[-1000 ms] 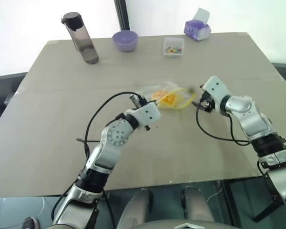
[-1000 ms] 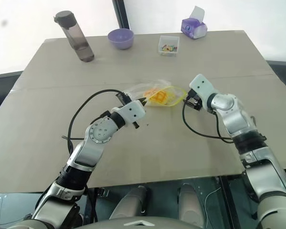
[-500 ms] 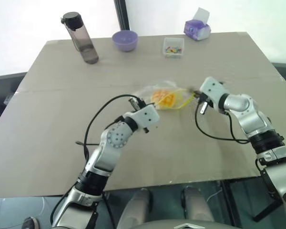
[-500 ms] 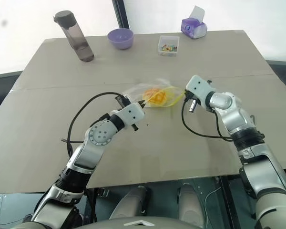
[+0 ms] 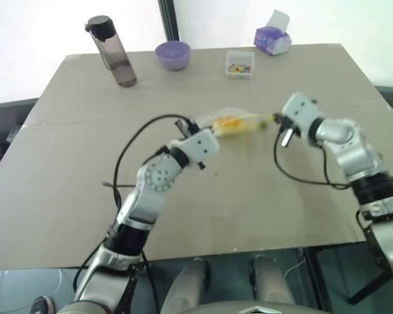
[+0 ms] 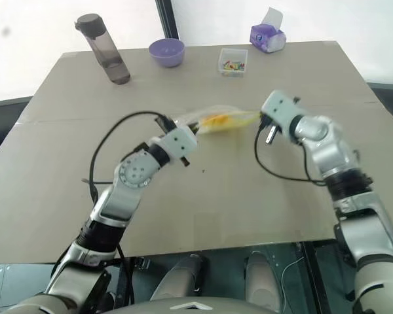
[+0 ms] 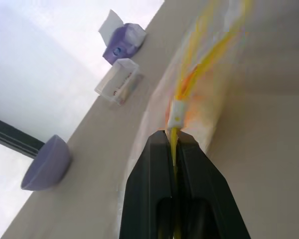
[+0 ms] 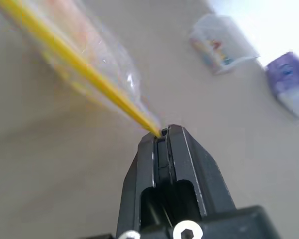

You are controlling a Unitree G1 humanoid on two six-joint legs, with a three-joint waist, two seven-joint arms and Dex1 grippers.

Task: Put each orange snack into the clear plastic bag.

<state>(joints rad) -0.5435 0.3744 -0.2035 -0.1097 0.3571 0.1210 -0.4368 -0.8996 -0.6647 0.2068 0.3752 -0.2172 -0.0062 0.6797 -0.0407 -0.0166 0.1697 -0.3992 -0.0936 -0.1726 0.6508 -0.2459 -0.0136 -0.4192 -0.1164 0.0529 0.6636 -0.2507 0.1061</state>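
**Kid:** What do the jaws do?

**Helper:** The left gripper (image 7: 173, 144) has its jaws squeezed tight on one end of the clear plastic bag (image 5: 239, 122). The right gripper (image 8: 162, 133) pinches the other end, right on the yellow seal strip (image 8: 74, 62).

**Kid:** Where is the bag?

**Helper:** It hangs between the two grippers, pulled long from one to the other, up off the tabletop (image 5: 262, 196). An orange snack (image 5: 228, 122) sits inside it, nearer the left gripper.

**Kid:** What is around them?

**Helper:** The tabletop is bare under the bag. Far off by the back edge stand a grey bottle (image 5: 111, 51), a purple bowl (image 5: 173, 55), a small clear box (image 5: 240, 65) and a tissue box (image 5: 272, 39).
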